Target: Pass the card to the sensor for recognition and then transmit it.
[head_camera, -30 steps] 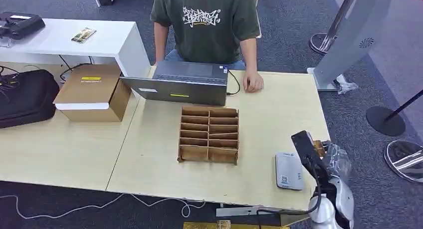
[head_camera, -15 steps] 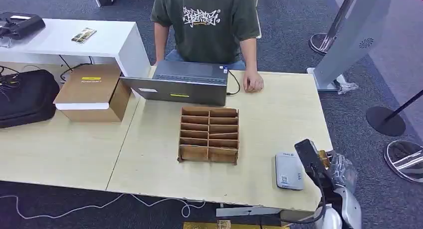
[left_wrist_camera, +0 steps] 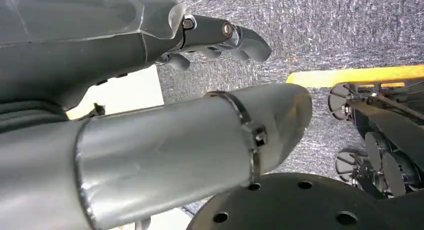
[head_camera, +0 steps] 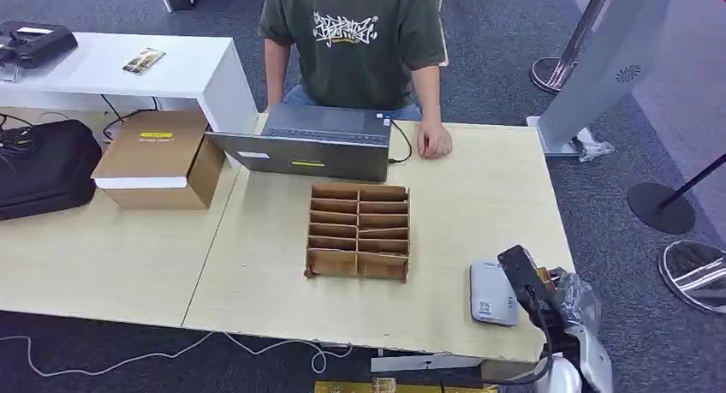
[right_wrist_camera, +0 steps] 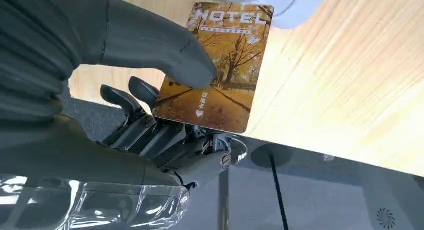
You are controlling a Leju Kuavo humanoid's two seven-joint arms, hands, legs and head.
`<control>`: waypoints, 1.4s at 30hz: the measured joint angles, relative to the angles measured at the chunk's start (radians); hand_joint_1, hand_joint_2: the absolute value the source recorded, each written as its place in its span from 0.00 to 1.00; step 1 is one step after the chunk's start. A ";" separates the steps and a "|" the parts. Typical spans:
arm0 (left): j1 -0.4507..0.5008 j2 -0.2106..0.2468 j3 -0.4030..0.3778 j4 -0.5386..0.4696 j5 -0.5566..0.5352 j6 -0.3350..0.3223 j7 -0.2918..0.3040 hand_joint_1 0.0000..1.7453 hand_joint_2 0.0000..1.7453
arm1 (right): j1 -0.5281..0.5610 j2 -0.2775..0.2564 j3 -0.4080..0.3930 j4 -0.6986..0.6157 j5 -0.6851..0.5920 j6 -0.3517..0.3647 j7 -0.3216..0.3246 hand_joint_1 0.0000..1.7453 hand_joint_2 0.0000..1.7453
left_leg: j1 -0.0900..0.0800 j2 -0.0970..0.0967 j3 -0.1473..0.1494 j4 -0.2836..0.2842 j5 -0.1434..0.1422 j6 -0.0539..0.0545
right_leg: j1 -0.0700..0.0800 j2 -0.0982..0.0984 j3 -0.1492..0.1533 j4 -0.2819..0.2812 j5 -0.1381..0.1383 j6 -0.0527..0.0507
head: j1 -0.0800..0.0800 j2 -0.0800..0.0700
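One card [right_wrist_camera: 220, 64], right hand [right_wrist_camera: 165, 120] pinching, beside sensor [head_camera: 492, 292]

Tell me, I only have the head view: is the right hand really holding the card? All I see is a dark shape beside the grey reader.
Observer: Yes. In the right wrist view the right hand pinches the card, thumb on its printed face.
Operator: Which card is it?
Observer: It has an autumn tree picture with HOTEL printed along one end.
Operator: Is it over the reader yet?
Observer: Its HOTEL end overlaps the rim of the reader; I cannot tell whether they touch.
Operator: And the left hand?
Observer: The left hand hangs over the carpet, holding nothing.
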 joint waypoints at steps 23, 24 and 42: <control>-0.001 0.002 0.018 0.000 -0.040 -0.003 -0.020 0.00 0.00 | -0.097 0.004 0.024 0.198 -0.027 -0.012 0.022 1.00 1.00 | 0.000 0.000 0.001 0.000 0.000 0.000 | 0.000 0.000 0.000 0.000 0.000 0.000 | 0.000 0.000; -0.001 0.001 0.022 0.000 -0.041 -0.006 -0.021 0.00 0.00 | -0.097 0.004 0.024 0.198 -0.015 -0.048 0.016 1.00 1.00 | 0.000 0.000 0.001 0.000 0.000 0.000 | 0.000 0.000 0.001 0.000 0.000 0.000 | 0.000 0.000; -0.004 -0.033 0.085 -0.051 -0.083 -0.019 -0.036 0.00 0.00 | -0.038 0.034 0.076 -0.079 0.113 -0.281 -0.076 1.00 1.00 | 0.000 0.000 0.001 0.000 0.000 0.000 | 0.000 0.000 0.000 0.000 0.000 0.000 | 0.000 0.000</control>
